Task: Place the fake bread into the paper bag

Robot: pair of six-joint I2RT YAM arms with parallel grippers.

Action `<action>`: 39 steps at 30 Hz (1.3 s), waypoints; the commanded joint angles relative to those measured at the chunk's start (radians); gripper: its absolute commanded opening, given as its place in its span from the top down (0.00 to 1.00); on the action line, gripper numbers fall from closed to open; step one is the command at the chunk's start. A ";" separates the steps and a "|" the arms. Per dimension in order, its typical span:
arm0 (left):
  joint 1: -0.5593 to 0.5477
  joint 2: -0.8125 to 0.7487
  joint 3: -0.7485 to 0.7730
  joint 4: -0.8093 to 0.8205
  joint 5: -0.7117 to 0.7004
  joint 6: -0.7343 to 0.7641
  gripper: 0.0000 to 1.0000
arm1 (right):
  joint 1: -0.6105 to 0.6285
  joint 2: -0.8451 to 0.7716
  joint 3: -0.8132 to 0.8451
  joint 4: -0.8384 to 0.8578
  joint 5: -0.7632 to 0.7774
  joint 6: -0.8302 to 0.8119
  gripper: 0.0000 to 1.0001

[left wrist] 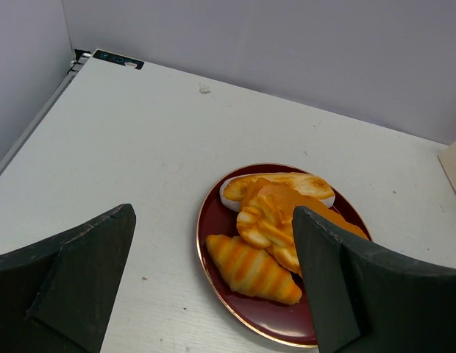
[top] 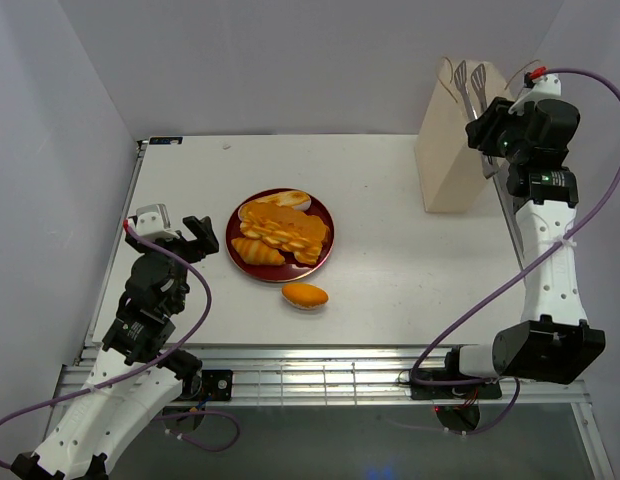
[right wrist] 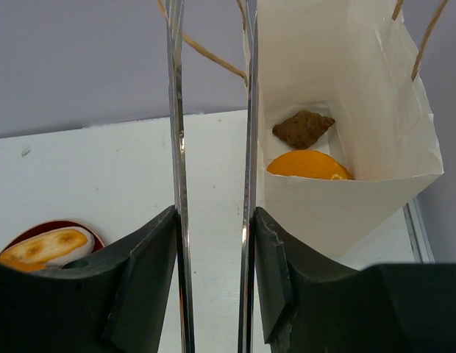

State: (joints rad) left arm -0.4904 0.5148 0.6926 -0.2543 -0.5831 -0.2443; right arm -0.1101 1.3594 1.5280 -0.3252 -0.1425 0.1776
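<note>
Several glossy orange fake breads (top: 280,232) lie piled on a dark red plate (top: 233,252), and one orange piece (top: 305,295) lies on the table just in front of it. The cream paper bag (top: 452,160) stands upright at the back right. Inside it, in the right wrist view, lie a brown bun (right wrist: 303,128) and an orange bread (right wrist: 309,165). My right gripper (top: 487,125) is part open around slim metal tongs (top: 470,88), whose empty tips are over the bag's top. My left gripper (top: 180,232) is open and empty, left of the plate. A croissant (left wrist: 251,268) lies nearest to it.
White walls close in the table at the back and both sides. The bag stands close to the table's right edge (top: 510,230). The right arm rises along that edge. A metal rail (top: 320,365) runs along the front.
</note>
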 commanded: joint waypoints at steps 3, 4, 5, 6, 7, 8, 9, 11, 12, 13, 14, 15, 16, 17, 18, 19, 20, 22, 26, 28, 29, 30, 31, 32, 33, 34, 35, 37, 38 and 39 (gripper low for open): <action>-0.007 -0.002 -0.015 0.010 0.003 0.007 0.02 | 0.004 -0.111 -0.002 0.060 -0.147 0.005 0.52; -0.005 -0.002 -0.015 0.010 0.003 0.007 0.02 | 0.010 -0.143 -0.015 0.070 -0.176 0.006 0.52; -0.007 -0.002 -0.015 0.010 0.002 0.007 0.02 | 0.026 -0.161 -0.046 0.092 -0.189 0.005 0.52; -0.007 -0.001 -0.015 0.010 0.002 0.007 0.02 | 0.035 -0.177 -0.061 0.098 -0.201 0.003 0.52; -0.007 0.001 -0.015 0.010 0.000 0.007 0.02 | 0.044 -0.210 -0.074 0.101 -0.219 -0.001 0.52; -0.007 0.004 -0.015 0.010 -0.001 0.008 0.02 | 0.068 -0.227 -0.095 0.101 -0.223 -0.007 0.52; -0.007 0.004 -0.013 0.010 0.000 0.008 0.02 | 0.081 -0.244 -0.109 0.101 -0.224 -0.021 0.52; -0.007 0.004 -0.013 0.010 -0.003 0.008 0.02 | 0.108 -0.296 -0.152 0.103 -0.212 -0.035 0.52; -0.007 0.004 -0.015 0.010 -0.003 0.008 0.02 | 0.109 -0.325 -0.166 0.100 -0.213 -0.044 0.52; -0.007 0.005 -0.015 0.010 -0.004 0.008 0.02 | 0.109 -0.339 -0.179 0.101 -0.224 -0.050 0.52; -0.007 0.007 -0.015 0.010 -0.006 0.008 0.02 | 0.151 -0.351 -0.195 0.101 -0.233 -0.055 0.52; -0.007 0.008 -0.015 0.010 -0.004 0.008 0.02 | 0.165 -0.362 -0.225 0.101 -0.247 -0.061 0.52; -0.007 0.010 -0.015 0.009 -0.004 0.008 0.02 | 0.179 -0.382 -0.241 0.103 -0.276 -0.078 0.52; -0.007 0.013 -0.013 0.009 -0.006 0.010 0.02 | 0.223 -0.391 -0.258 0.103 -0.293 -0.088 0.52; -0.007 0.013 -0.013 0.009 -0.004 0.010 0.02 | 0.252 -0.408 -0.291 0.103 -0.314 -0.104 0.51; -0.007 0.016 -0.013 0.007 -0.006 0.010 0.02 | 0.286 -0.417 -0.314 0.116 -0.316 -0.121 0.51; -0.007 0.016 -0.013 0.009 -0.007 0.010 0.02 | 0.364 -0.427 -0.336 0.123 -0.310 -0.131 0.51; -0.007 0.016 -0.013 0.007 -0.012 0.011 0.02 | 0.446 -0.439 -0.383 0.121 -0.277 -0.159 0.51; -0.007 0.017 -0.013 0.006 -0.020 0.011 0.02 | 0.684 -0.419 -0.419 0.024 -0.195 -0.252 0.50; -0.007 0.017 -0.015 0.006 -0.024 0.011 0.02 | 0.774 -0.396 -0.436 -0.030 -0.102 -0.282 0.50; -0.007 0.017 -0.015 0.006 -0.027 0.011 0.02 | 0.861 -0.385 -0.439 -0.063 -0.066 -0.296 0.50; -0.007 0.016 -0.015 0.007 -0.027 0.011 0.02 | 0.900 -0.367 -0.446 -0.116 -0.033 -0.312 0.49; -0.007 0.016 -0.015 0.007 -0.026 0.010 0.02 | 0.933 -0.359 -0.453 -0.141 0.027 -0.317 0.49; -0.005 0.016 -0.015 0.010 -0.024 0.010 0.02 | 0.993 -0.349 -0.466 -0.165 0.056 -0.322 0.49; -0.007 0.016 -0.015 0.009 -0.023 0.010 0.02 | 1.019 -0.335 -0.473 -0.204 0.101 -0.323 0.49; -0.007 0.016 -0.015 0.010 -0.021 0.010 0.02 | 1.041 -0.330 -0.483 -0.219 0.115 -0.323 0.49; -0.007 0.017 -0.015 0.009 -0.021 0.011 0.02 | 1.078 -0.324 -0.494 -0.236 0.129 -0.326 0.49; -0.007 0.017 -0.016 0.009 -0.023 0.011 0.02 | 1.107 -0.313 -0.502 -0.278 0.180 -0.325 0.48; -0.007 0.019 -0.016 0.009 -0.024 0.011 0.02 | 1.131 -0.310 -0.503 -0.293 0.191 -0.325 0.49; -0.007 0.021 -0.016 0.009 -0.024 0.011 0.02 | 1.142 -0.303 -0.500 -0.308 0.201 -0.325 0.48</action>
State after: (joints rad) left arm -0.4931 0.5293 0.6815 -0.2539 -0.5961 -0.2428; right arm 0.9936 1.0573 1.0176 -0.5671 -0.0540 -0.1207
